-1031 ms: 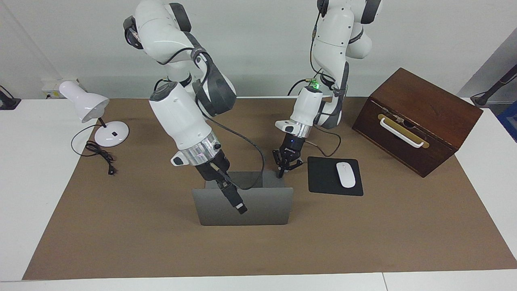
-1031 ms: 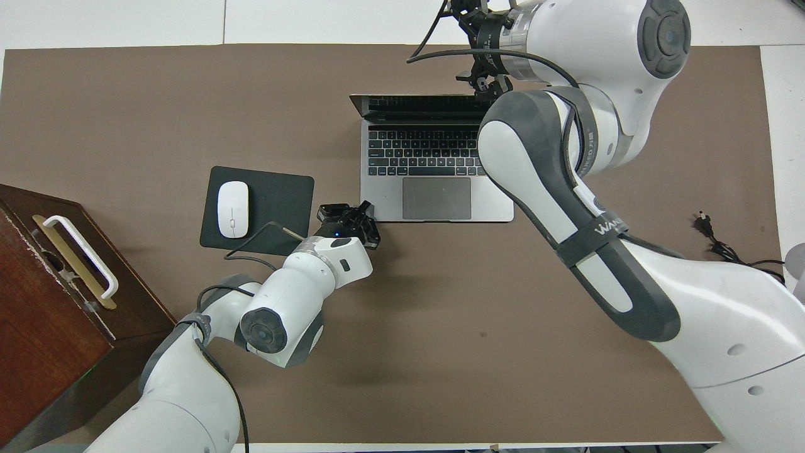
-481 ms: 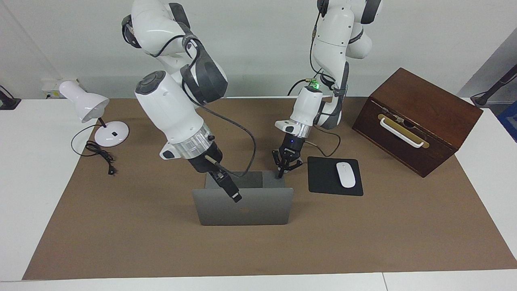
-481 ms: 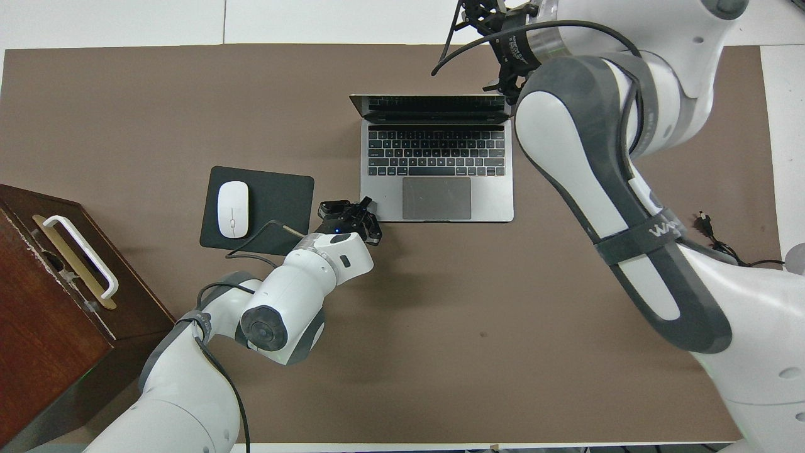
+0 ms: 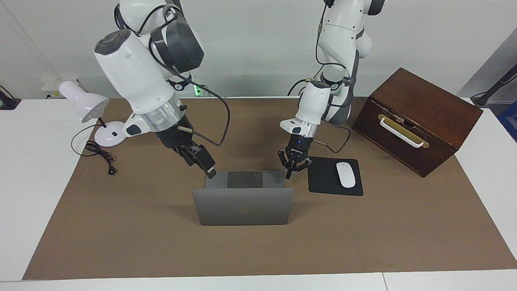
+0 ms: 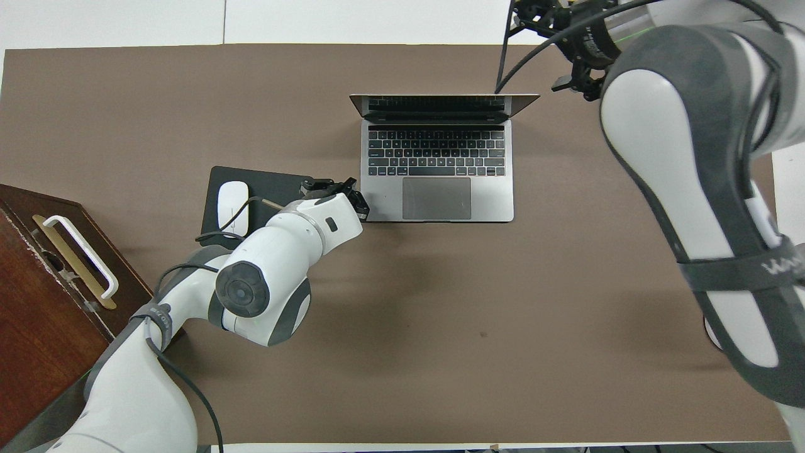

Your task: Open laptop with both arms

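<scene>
Two arms flank your open laptop point(image 5: 242, 206) mid-worktop: the right gripper point(image 5: 210, 171), jaws apart and empty, hangs over its corner; the left gripper point(image 5: 289, 173), jaws closed on nothing, hovers between laptop and mouse pad point(image 5: 325, 178).

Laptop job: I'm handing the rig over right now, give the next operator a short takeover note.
Left claw: shut, holding nothing, by the laptop base corner beside the mouse pad; contact can't be told.
Right claw: looks open and empty, in the air over the lid corner toward the lamp.
Laptop: mid-mat, lid upright, keyboard facing the robots.
Done: lid is open.
Left: probably only clear both arms.
</scene>
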Motion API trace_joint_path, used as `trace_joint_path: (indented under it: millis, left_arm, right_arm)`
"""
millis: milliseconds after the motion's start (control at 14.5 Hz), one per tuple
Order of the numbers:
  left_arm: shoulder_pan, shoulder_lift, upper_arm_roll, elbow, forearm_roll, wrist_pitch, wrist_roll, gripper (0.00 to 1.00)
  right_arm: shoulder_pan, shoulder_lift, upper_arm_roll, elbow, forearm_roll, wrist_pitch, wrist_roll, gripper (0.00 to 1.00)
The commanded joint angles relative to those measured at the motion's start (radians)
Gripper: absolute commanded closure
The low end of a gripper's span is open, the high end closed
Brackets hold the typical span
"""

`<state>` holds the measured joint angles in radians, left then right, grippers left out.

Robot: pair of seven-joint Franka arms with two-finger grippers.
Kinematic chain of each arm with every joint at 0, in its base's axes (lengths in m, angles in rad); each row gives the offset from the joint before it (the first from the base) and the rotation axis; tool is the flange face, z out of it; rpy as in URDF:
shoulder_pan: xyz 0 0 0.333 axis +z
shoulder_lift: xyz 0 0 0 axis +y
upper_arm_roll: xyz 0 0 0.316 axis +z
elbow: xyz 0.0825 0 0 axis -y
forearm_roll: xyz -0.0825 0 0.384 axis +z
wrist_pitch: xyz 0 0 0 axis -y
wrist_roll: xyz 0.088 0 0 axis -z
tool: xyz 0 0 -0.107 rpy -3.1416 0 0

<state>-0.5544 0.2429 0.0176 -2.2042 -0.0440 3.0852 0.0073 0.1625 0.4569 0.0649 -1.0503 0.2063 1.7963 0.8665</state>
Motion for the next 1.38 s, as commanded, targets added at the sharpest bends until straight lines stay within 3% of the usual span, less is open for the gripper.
trace_joint_path:
  millis: [0,412,756,894,962,1100,1306]
  left_arm:
    - [0.022,-0.056,-0.005,0.085,-0.011,-0.239,-0.003,1.0]
    - [0.073,-0.1,0.007,0.289,-0.013,-0.691,-0.004,1.0]
    - [0.145,-0.16,0.007,0.359,-0.013,-0.957,-0.009,1.0]
    - [0.188,-0.197,0.007,0.376,-0.011,-1.063,-0.009,0.82]
    - [0.211,-0.221,0.007,0.374,-0.011,-1.091,-0.009,0.66]
    - [0.254,-0.26,0.007,0.376,-0.011,-1.151,-0.009,0.02]
    - [0.31,-0.307,0.007,0.376,-0.005,-1.221,-0.001,0.0]
  right_arm:
    - [-0.008,-0.076,-0.022,-0.019,-0.057,-0.08,-0.194,0.0]
    - [-0.05,-0.194,-0.046,-0.037,-0.113,-0.201,-0.585,0.0]
    - [-0.179,-0.438,-0.043,-0.426,-0.142,-0.045,-0.897,0.0]
    - [-0.227,-0.472,-0.027,-0.496,-0.148,-0.037,-0.906,0.0]
    - [-0.244,-0.49,-0.007,-0.535,-0.154,-0.04,-0.896,0.0]
    - [-0.293,-0.52,0.051,-0.585,-0.176,-0.072,-0.792,0.0]
    - [-0.304,-0.521,0.056,-0.588,-0.176,-0.106,-0.762,0.0]
